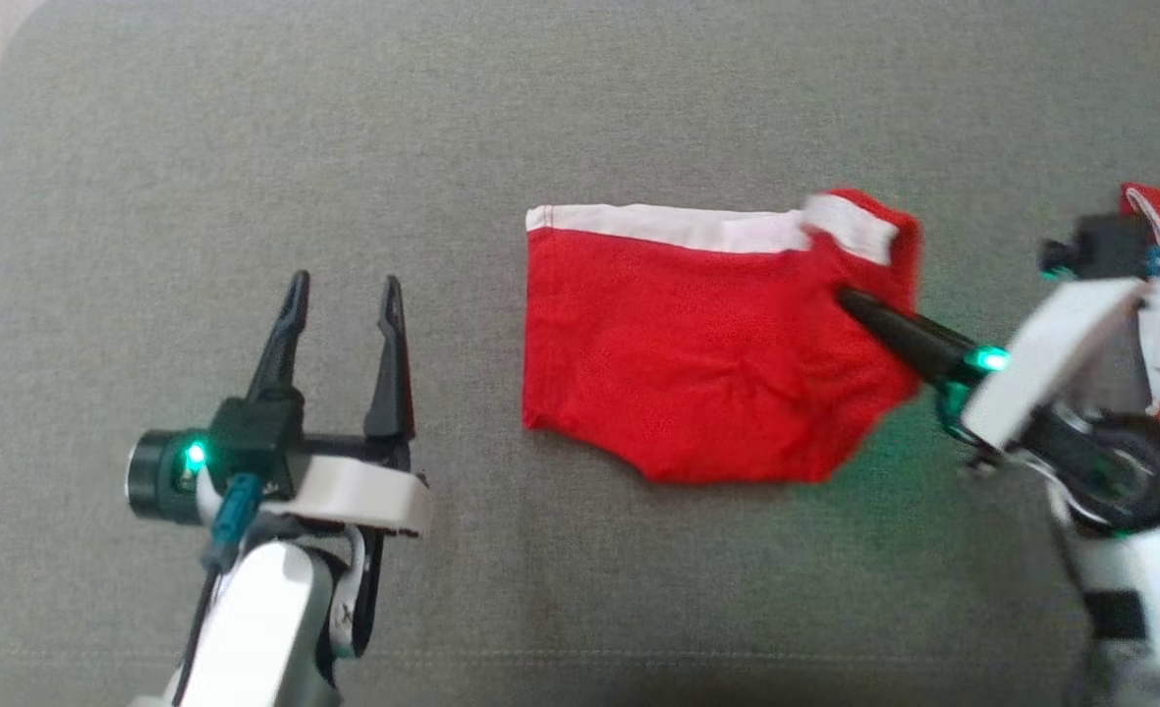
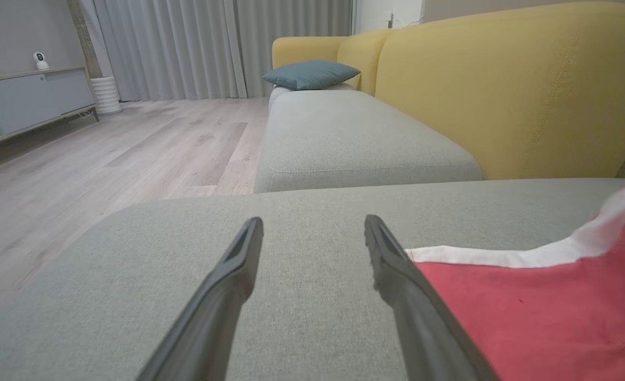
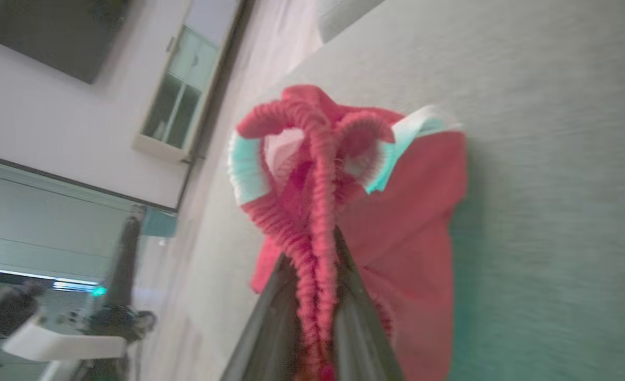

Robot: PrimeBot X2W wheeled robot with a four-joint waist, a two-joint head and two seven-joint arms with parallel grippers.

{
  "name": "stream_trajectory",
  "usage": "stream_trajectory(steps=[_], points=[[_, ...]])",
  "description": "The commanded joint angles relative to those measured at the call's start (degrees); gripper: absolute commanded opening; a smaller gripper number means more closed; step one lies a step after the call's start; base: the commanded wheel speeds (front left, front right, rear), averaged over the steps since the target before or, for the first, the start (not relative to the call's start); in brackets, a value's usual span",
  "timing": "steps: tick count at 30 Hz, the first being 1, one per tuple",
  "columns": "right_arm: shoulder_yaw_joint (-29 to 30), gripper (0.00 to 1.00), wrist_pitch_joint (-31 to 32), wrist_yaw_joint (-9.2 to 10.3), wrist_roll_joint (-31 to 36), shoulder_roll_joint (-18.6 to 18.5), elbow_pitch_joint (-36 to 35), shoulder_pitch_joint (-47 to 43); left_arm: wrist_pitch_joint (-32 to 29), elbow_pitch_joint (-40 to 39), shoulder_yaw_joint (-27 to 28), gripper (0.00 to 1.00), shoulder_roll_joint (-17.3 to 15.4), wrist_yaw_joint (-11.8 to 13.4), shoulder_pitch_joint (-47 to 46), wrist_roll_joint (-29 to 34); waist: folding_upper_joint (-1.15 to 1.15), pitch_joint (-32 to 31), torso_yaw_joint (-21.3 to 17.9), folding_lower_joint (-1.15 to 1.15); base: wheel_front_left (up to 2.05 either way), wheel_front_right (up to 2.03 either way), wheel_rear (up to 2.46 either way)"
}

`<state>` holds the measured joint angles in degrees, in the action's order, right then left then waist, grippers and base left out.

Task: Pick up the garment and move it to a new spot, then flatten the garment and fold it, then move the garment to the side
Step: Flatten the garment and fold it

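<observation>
On a grey sofa cushion (image 1: 246, 147) lies a red garment (image 1: 697, 363) with a white waistband, right of centre. The right gripper (image 1: 850, 298) has its fingers clenched on the garment's bunched right edge. The left gripper (image 1: 344, 285) sits apart to the left, fingers spread, holding nothing.

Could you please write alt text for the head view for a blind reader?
The right tool is shut on the right edge of a red garment with a white waistband, lying on a grey cushion. The left tool stands open, clear of the garment.
</observation>
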<state>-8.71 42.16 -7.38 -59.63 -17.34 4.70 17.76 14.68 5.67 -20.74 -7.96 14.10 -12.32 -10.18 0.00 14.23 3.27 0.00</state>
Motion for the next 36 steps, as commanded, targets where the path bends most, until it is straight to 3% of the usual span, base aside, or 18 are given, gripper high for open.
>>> stream_trajectory(steps=[1,8,16,17,18,19,26,30,36], points=[[-1.22,0.00,2.09,-0.11,-3.77,3.44,-0.57,4.34,0.30,-1.52,1.50,1.00,-0.93,-0.09,-0.53,-0.10,0.00,-0.20,0.52,0.00,0.00,0.00,0.00],[-3.26,0.00,1.37,-0.11,-5.78,12.54,10.85,11.21,0.24,-1.33,0.77,1.00,-0.57,-0.15,-0.78,-0.27,0.00,0.37,2.57,0.00,0.00,0.00,0.00],[-10.27,0.00,-10.84,-0.11,-1.67,14.42,24.66,17.54,0.26,-0.63,-0.16,1.00,0.32,-0.34,-1.63,-0.53,0.00,1.59,5.86,0.00,0.00,0.00,0.00],[-11.57,0.31,-12.18,-0.11,-2.14,14.43,25.45,17.97,0.27,-0.60,-0.19,1.00,0.40,-0.30,-1.67,-0.55,0.00,1.69,6.05,0.00,0.00,0.00,0.00],[-13.19,0.89,-13.25,-0.11,-1.98,14.43,26.11,18.40,0.27,-0.57,-0.19,1.00,0.46,-0.26,-1.67,-0.58,0.00,1.79,6.15,0.00,0.00,0.00,0.00],[-14.75,1.00,-14.53,-0.11,-1.16,14.44,26.64,18.86,0.28,-0.53,-0.17,1.00,0.49,-0.23,-1.65,-0.61,0.00,1.88,6.16,0.00,0.00,0.00,0.00],[-24.83,1.00,-25.19,-0.11,4.21,14.06,22.81,20.73,0.30,-0.37,0.17,1.00,0.53,0.04,-1.82,-0.67,0.00,2.12,4.85,0.00,0.00,0.00,0.00],[-30.20,1.00,-36.03,-0.11,13.73,9.06,18.87,21.74,0.30,-0.33,0.42,1.00,0.42,0.09,-1.89,-0.65,0.00,1.83,3.49,0.00,0.00,0.00,0.00],[-26.05,1.00,-49.08,-0.11,23.18,3.18,17.28,17.51,0.31,-0.35,1.19,1.00,-0.41,0.58,-1.05,-0.61,0.00,0.70,0.68,0.00,0.00,0.00,0.00]])
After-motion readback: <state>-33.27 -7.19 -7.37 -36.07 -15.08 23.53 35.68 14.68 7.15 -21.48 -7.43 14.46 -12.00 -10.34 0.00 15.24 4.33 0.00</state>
